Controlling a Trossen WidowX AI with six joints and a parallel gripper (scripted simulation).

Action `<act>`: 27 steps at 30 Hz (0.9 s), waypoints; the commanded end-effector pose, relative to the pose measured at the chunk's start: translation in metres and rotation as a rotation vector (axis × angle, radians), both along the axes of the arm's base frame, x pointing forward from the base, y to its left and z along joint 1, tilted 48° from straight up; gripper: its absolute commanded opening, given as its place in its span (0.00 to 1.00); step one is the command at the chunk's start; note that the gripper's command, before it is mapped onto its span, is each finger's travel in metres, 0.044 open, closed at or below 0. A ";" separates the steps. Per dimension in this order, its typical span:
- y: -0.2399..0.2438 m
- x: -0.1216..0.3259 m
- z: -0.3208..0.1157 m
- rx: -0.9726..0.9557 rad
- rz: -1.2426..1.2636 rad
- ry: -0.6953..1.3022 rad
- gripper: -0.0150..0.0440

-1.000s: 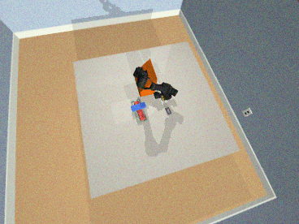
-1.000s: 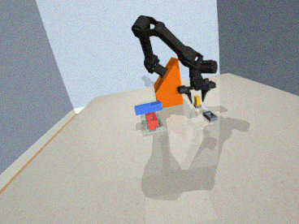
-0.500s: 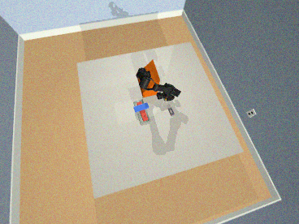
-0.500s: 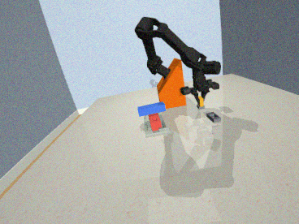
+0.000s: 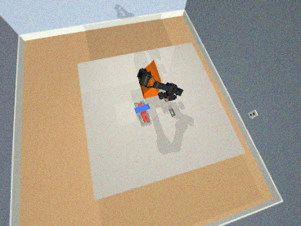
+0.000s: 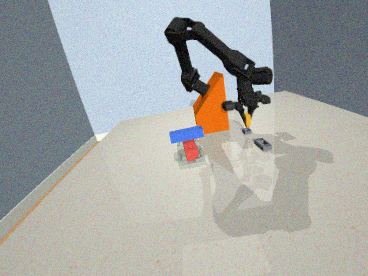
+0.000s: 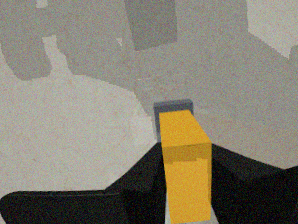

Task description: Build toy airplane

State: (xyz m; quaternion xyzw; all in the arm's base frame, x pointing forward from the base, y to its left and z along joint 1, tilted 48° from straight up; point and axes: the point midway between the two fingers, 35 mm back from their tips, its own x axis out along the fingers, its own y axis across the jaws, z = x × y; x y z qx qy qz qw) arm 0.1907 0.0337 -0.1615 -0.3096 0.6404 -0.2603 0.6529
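Gripper clamps the yellow tail fin; lifting crooked could snag its dark holder!

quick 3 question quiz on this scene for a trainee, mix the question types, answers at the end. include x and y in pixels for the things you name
1. True or false: the blue wing [image 5: 142,108] [image 6: 186,134] lies across the red fuselage [image 5: 145,116] [image 6: 191,150].

2. Multiple choice: what is between the fingers of the gripper [image 5: 167,98] [image 6: 247,119] [image 7: 187,170]?
a) the wing
b) the yellow tail fin
c) the fuselage

3. Fill in the blank: the big wedge-shaped block [image 5: 148,91] [image 6: 212,112] by the arm is coloured ____.

Key: 1 true; 2 b; 3 orange
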 end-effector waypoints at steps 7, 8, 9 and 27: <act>0.026 0.004 0.018 0.012 -0.001 -0.009 0.25; 0.028 0.003 0.020 0.012 -0.001 -0.009 0.25; 0.031 0.003 0.022 0.012 -0.001 -0.009 0.25; 0.069 -0.004 0.062 0.008 0.000 -0.011 0.25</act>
